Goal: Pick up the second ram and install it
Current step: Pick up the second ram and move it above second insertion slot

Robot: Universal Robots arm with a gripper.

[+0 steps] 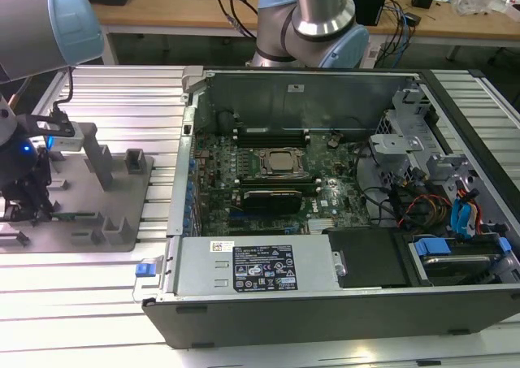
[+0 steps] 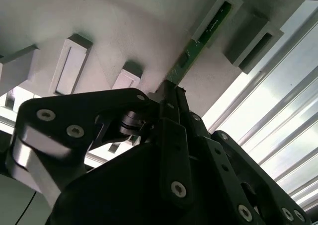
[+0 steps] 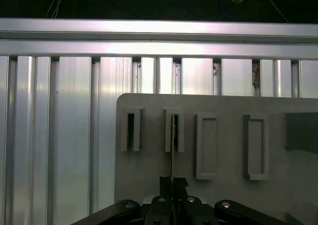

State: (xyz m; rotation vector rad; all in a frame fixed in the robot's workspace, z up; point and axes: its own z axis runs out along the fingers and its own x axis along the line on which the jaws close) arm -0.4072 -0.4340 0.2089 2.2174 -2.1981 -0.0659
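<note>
Gripper [image 1: 23, 212] hangs low over the gray holder plate [image 1: 122, 191], at the plate's end farthest from the open computer case [image 1: 325, 303]. The arm [image 1: 49, 23] reaches in from above that same end. The plate lies flat on the slatted metal bench [image 1: 81, 303], just beside the case and not touching it.

In both wrist views the second ram [image 3: 173, 150] [image 2: 196, 46] is a thin green stick standing on edge on the holder plate [image 3: 144, 170] [image 2: 124, 26]. Its far end sits in the groove of a slotted post [image 3: 174, 130] [image 2: 218, 14] on the plate, and its near end runs in between the fingers [image 3: 165, 184] [image 2: 171, 111]. The fingers are closed down to a narrow gap, one on each flat face of the stick, pinching its near end. The gripper [image 3: 173, 181] [image 2: 169, 88] lines up with the stick's length.

More posts stand on the plate: a second slotted post [image 3: 130, 130] on one side of the ram's post, two blank rectangular blocks [image 3: 206, 145] on the other. Bench slats [image 3: 59, 135] run beyond the plate edge.

In the case, the motherboard [image 1: 268, 165] lies well apart from the plate, on the case's floor. Cannot tell from the exterior view whether any ram sits in its slots.
</note>
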